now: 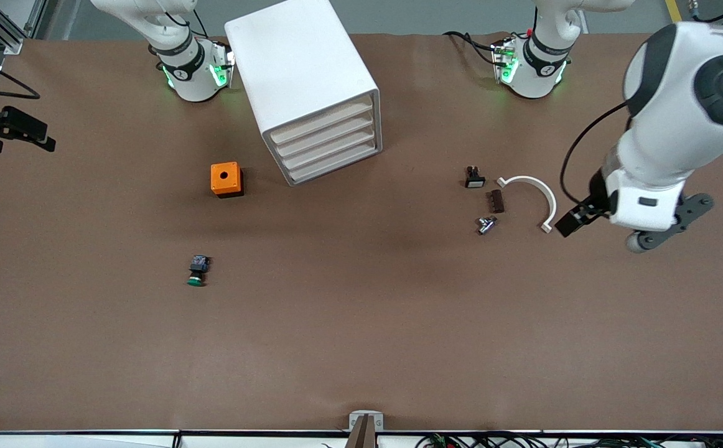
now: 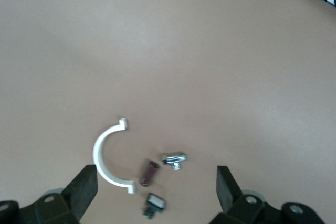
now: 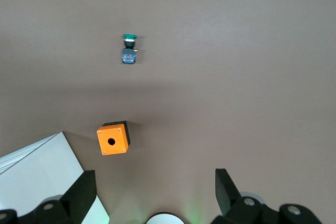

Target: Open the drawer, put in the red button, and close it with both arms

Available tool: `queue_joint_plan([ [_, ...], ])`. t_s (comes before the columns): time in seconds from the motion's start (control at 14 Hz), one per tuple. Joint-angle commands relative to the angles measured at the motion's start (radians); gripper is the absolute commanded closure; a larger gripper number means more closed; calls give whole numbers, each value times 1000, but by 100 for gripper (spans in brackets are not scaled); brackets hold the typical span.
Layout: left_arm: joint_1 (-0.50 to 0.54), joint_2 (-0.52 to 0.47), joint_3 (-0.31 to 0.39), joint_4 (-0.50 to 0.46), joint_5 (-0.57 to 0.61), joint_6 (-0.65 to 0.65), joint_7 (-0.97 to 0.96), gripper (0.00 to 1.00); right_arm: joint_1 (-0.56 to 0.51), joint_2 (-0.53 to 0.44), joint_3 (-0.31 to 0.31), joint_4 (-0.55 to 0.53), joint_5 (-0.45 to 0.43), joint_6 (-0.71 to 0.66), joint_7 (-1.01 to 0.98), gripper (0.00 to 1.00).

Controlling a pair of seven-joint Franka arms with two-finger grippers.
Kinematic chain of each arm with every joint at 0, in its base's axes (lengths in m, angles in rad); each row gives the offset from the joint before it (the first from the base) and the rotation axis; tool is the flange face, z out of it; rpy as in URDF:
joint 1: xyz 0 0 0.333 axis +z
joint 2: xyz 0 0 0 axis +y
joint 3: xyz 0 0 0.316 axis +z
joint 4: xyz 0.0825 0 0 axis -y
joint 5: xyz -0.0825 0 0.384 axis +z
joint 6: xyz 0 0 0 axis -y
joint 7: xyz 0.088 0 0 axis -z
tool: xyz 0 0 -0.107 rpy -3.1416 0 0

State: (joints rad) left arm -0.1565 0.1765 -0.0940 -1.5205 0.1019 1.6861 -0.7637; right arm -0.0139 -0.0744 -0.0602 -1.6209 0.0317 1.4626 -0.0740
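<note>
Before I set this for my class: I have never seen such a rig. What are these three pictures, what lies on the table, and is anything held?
Two white robot arms stand at a brown table. One picture looks down from a high camera facing them. The other two come from cameras on each arm's wrist.

On the table are a white drawer cabinet with its drawers shut, an orange box and a green-capped button. Toward the left arm's end lie a white curved clip and three small parts. No red button shows.

The left gripper hangs open over those parts. The right gripper hangs open high above the table. Neither holds anything.
</note>
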Motion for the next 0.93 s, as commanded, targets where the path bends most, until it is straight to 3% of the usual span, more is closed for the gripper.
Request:
queue_joint_plan([
  [0.0, 67, -90, -9, -29, 4, -89, 189, 0, 6, -36, 0, -33, -9, 9, -4, 0],
  [0.14, 92, -139, -6, -33, 1, -143, 309, 0, 2, -39, -3, -34, -9, 13, -6, 0],
  [0.43, 94, -218, 82, -66, -65, -174, 513, 0, 5, -59, -1, -43, -19, 36, -7, 0],
  [0.86, 115, -265, 74, -84, -68, -174, 598, 0, 8, -111, 0, -119, -47, 107, -35, 0],
])
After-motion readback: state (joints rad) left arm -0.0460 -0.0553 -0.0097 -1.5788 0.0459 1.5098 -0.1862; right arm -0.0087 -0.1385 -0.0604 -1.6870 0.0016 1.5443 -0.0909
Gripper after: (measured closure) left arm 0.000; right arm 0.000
